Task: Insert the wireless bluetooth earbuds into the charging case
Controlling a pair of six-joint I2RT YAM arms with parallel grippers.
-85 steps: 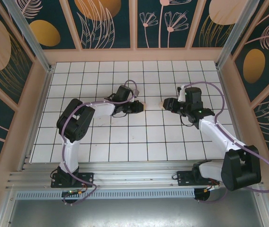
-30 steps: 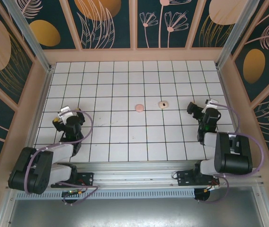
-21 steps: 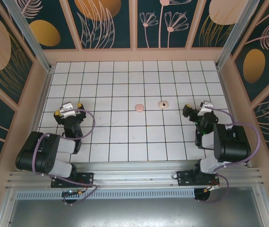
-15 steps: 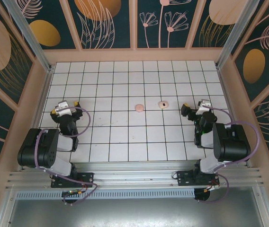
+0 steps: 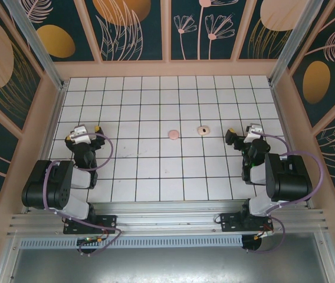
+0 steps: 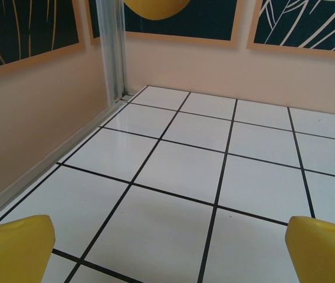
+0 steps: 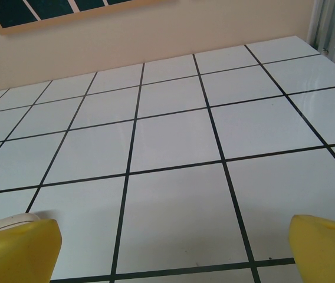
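The table [image 5: 167, 177] is a white surface ruled into a black grid. It is enclosed on three sides by peach-framed walls [image 5: 167, 68] carrying dark leaf-pattern panels. In the left wrist view, an aluminium post [image 6: 111, 53] stands in the far left corner where two walls meet.

The left arm [image 5: 49, 188] is folded back at the near left of the table, and the right arm [image 5: 285, 177] is folded back at the near right. Both stand well apart from the objects at the centre.

The left gripper [image 5: 83, 134] is positioned over the left columns of the grid with its jaws spread wide. In the left wrist view its yellow fingers [image 6: 14, 247] sit at opposite lower corners, with bare tiles between them. The right gripper [image 5: 241, 134] is positioned over the right columns, also with its jaws wide. Its yellow fingers [image 7: 327, 244] frame bare tiles in the same way. Neither gripper holds anything.

The charging case [image 5: 173, 134], a round pale pink disc, lies flat on the table near its centre, between the two grippers. A pale piece [image 5: 202, 130] with a dark mark on top lies near the case, on its right (too small to tell whether it is an earbud). The two objects do not touch.
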